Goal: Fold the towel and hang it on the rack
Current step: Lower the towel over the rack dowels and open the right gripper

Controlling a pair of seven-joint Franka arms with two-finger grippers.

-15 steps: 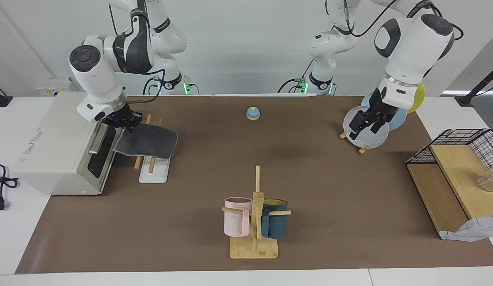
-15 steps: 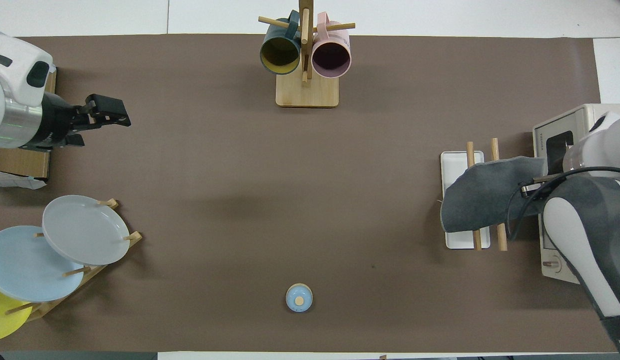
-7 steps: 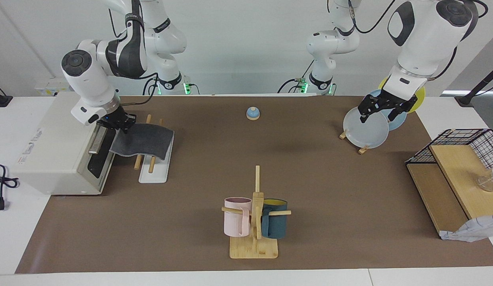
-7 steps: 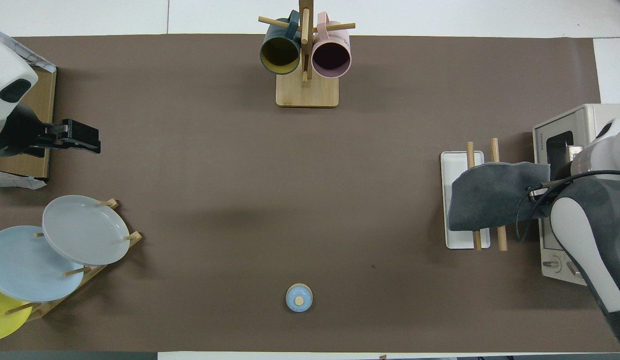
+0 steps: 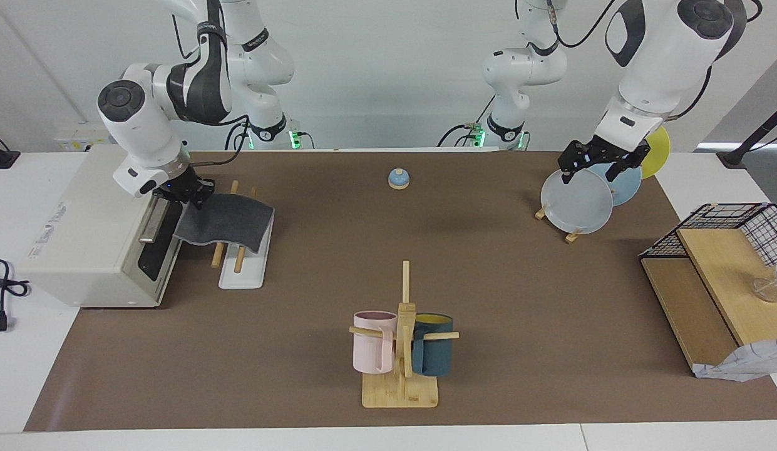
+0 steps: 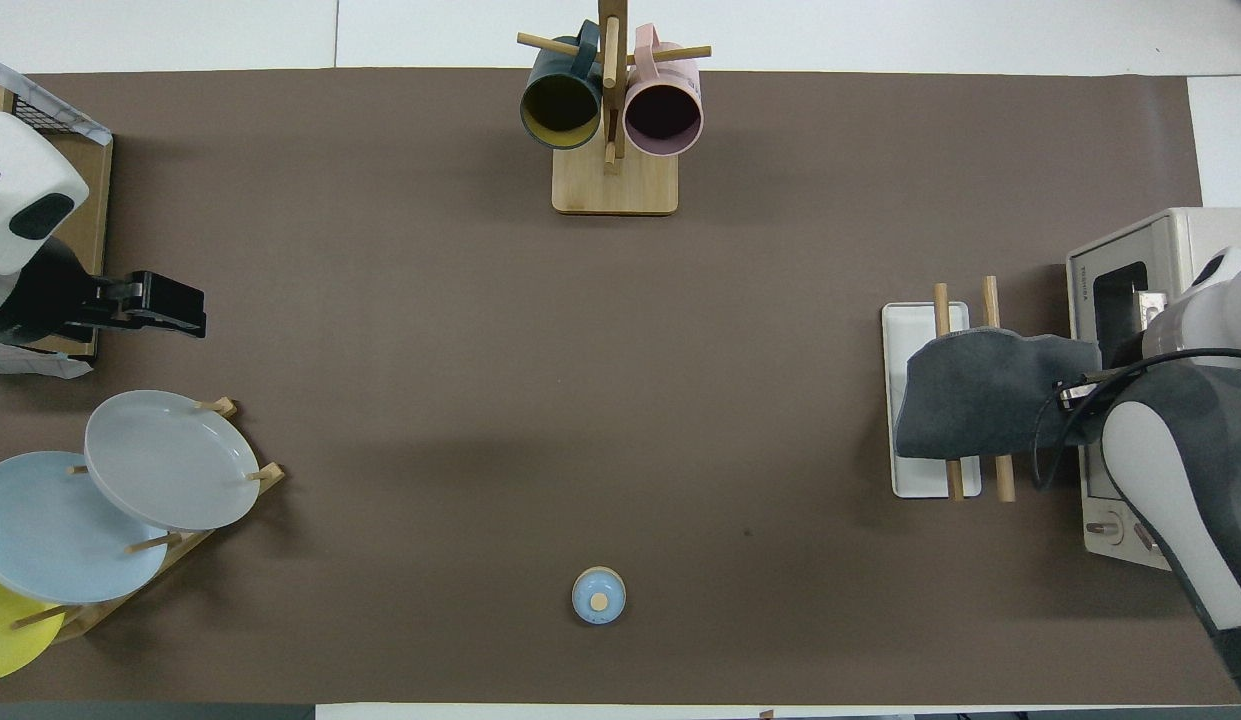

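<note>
The towel [image 5: 225, 219], dark grey face up, lies draped across the two wooden rods of the rack [image 5: 238, 262]. It also shows in the overhead view [image 6: 980, 408], covering the middle of the rack [image 6: 910, 325]. My right gripper [image 5: 186, 193] is starting to open at the towel's edge, at the side of the rack next to the toaster oven, and that edge is slightly raised. My left gripper [image 5: 598, 170] is open and empty in the air beside the plate stand. It also shows in the overhead view [image 6: 175, 308].
A white toaster oven [image 5: 94, 238] stands close beside the rack. A plate stand with round plates [image 5: 579, 200], a small blue bell [image 5: 398, 179], a mug tree with pink and teal mugs [image 5: 402, 344] and a wooden shelf with a wire basket [image 5: 720, 275] are on the brown mat.
My right gripper drew the towel's edge slightly toward the toaster oven and began to open. My left gripper rose and pulled back beside the plates.
</note>
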